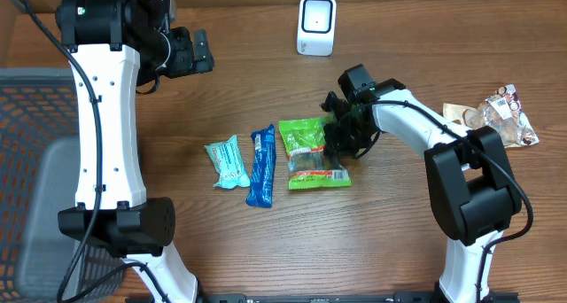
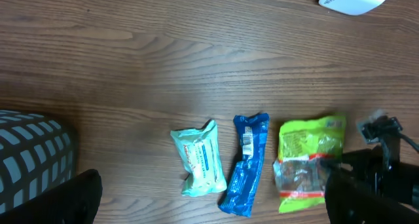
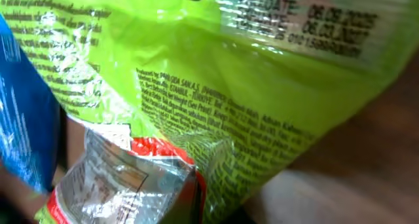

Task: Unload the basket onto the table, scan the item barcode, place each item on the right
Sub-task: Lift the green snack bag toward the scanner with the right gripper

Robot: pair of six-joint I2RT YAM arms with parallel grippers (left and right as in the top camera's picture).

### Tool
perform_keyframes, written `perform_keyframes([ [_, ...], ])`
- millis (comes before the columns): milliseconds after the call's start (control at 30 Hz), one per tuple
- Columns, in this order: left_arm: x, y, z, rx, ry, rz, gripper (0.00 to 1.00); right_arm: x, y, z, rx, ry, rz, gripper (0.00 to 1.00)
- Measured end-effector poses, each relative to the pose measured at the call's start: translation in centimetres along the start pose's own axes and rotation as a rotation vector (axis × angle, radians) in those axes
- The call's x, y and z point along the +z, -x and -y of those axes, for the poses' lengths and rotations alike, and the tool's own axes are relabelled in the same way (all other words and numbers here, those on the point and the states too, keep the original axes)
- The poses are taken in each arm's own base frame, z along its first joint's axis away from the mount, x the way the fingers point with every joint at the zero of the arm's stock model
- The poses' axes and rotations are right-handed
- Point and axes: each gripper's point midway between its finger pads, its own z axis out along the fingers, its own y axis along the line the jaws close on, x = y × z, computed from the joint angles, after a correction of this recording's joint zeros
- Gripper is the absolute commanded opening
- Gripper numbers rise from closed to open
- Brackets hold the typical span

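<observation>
Only the right gripper [image 1: 337, 143] is near, clamped on the green packet [image 1: 306, 151], which lies left of its fingers with its long axis crosswise; the left gripper [image 1: 199, 53] gapes open, well apart.

Left gripper [image 1: 199, 53] at upper left, raised, jaws wide apart. Right gripper [image 1: 341, 143] right of centre, angled down, jaws seemingly closed, largely hidden.
</observation>
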Motion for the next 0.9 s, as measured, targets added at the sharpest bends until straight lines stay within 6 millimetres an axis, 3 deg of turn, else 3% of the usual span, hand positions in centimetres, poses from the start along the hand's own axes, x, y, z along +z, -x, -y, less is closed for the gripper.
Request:
perform_keyframes([
  [100, 0.0, 0.0, 0.0, 0.000, 0.000, 0.000, 1.00, -0.5, -0.9, -0.9, 0.034, 0.068, -0.043, 0.04],
  [167, 0.0, 0.0, 0.0, 0.000, 0.000, 0.000, 1.00, -1.4, -0.2, -2.0, 0.055, 0.159, -0.031, 0.04],
  [333, 0.0, 0.0, 0.0, 0.000, 0.000, 0.000, 1.00, -5.7, 4.1, -4.5, 0.147, 0.398, 0.086, 0.04],
  [467, 0.0, 0.0, 0.0, 0.000, 0.000, 0.000, 1.00, -9.0, 6.5, -5.1, 0.343, 0.530, 0.119, 0.04],
  [667, 0.0, 0.0, 0.0, 0.000, 0.000, 0.000, 1.00, -12.2, 7.6, -5.6, 0.495, 0.619, 0.136, 0.04],
  [900, 0.0, 0.0, 0.0, 0.000, 0.000, 0.000, 1.00, -19.6, 7.7, -9.7, 0.474, 0.726, 0.249, 0.04],
])
